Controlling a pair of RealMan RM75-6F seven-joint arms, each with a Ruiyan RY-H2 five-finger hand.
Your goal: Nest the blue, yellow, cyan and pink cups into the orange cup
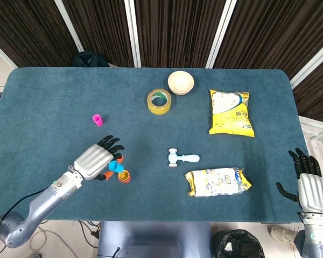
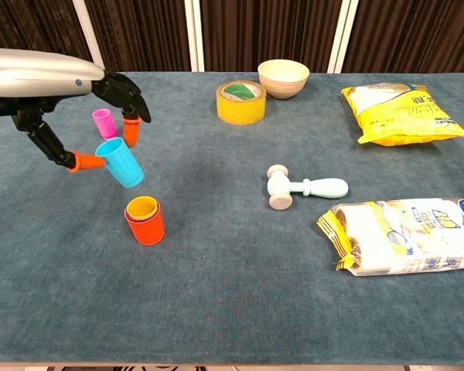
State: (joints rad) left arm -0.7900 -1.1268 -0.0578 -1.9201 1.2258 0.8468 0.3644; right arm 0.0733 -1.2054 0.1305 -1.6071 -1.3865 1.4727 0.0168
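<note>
A: Where is the cyan cup (image 2: 120,161)?

B: In the left hand (image 1: 96,162), pinched between the orange-tipped thumb and fingers (image 2: 130,131). It hangs tilted above the table (image 2: 232,309), just above and a little to the left of the orange cup (image 2: 145,222).

A: And the orange cup itself?

B: It stands upright near the front edge, on the left half of the table. A yellow cup (image 2: 142,207) sits nested inside it, rim showing at the top; I cannot tell whether a blue one is in there too.

A: The pink cup (image 2: 104,123)?

B: Upright and alone, further back towards the left edge, well apart from the orange cup.

A: What about the right hand (image 1: 310,184)?

B: It shows only in the head view, off the front right corner of the table, fingers spread and holding nothing.

A: Anything else on the table?

B: A roll of tape (image 1: 159,101) and a bowl (image 1: 181,82) near the back edge, a yellow bag (image 1: 230,112) towards the right, a toy hammer (image 1: 181,157) in the middle, and a second packet (image 1: 217,181) near the front edge.
</note>
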